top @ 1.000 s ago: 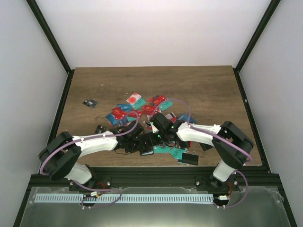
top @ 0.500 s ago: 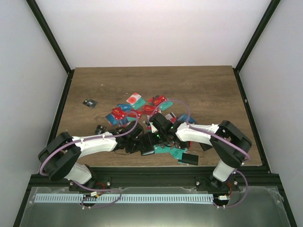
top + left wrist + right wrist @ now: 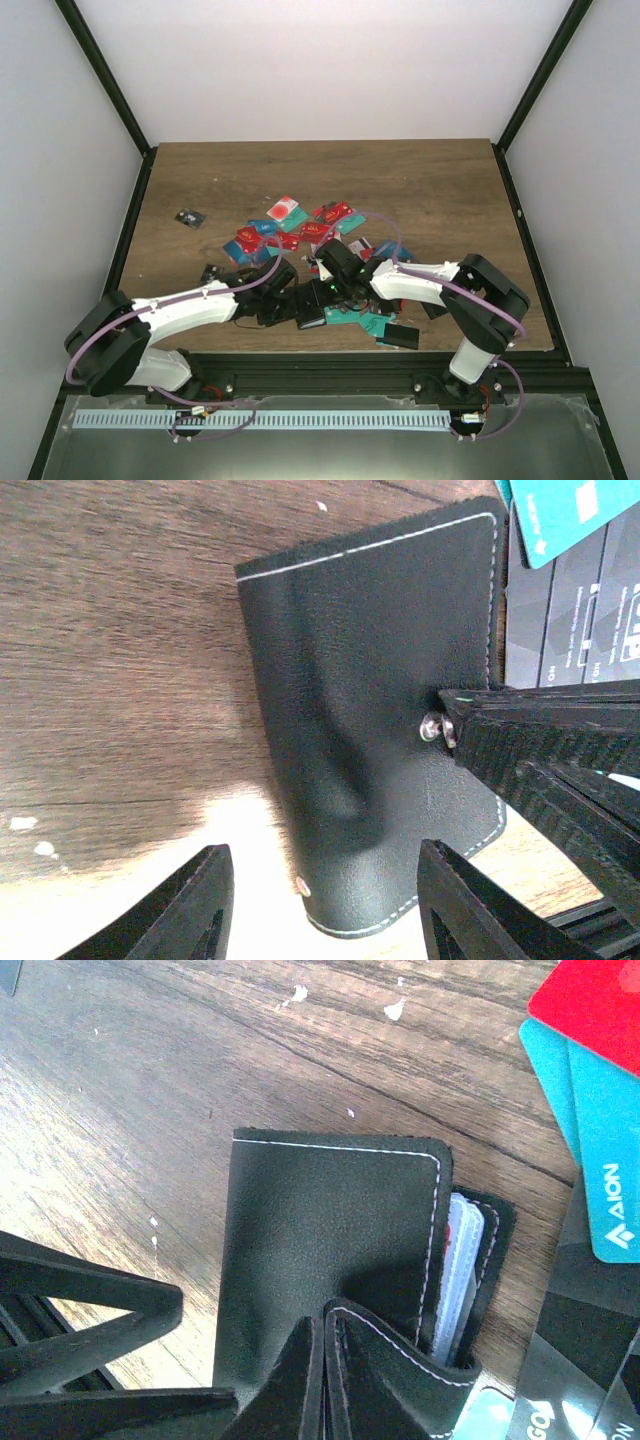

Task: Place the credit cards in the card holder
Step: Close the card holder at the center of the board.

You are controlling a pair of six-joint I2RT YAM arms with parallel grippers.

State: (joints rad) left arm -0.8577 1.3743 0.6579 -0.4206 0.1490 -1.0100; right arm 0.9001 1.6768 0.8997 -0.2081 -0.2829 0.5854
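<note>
The holder (image 3: 360, 710) lies on the table (image 3: 120, 630) near the front edge, between the two grippers. It is black, outer face up, with white stitching round the edge. It sits at the near side of the pile of cards (image 3: 296, 232), which spreads red, teal and blue across the middle of the table. A small dark thing (image 3: 187, 217) lies well apart to the left.

The right gripper (image 3: 325, 1325) is clenched, its fingers pressed together on the holder's flap right at the snap stud (image 3: 430, 727). The flap's stitched edge curls up against the fingertips. Beside it, grey-clear pockets (image 3: 462, 1255) show in the gap along the holder's open side. The leather bulges in a soft fold down the middle (plainest from the left wrist).

The left gripper (image 3: 322, 850) is released. Its fingers stand wide apart over one short end of the holder and grip nothing. Whether either finger touches the leather I cannot tell.

From the right wrist, teal cards (image 3: 600, 1160) lie just beside the holder's open side, one overlapping the other, with a red card (image 3: 590, 1000) above them. Black cards (image 3: 570, 610) lie flat against that same side — one partly under a teal card.
</note>
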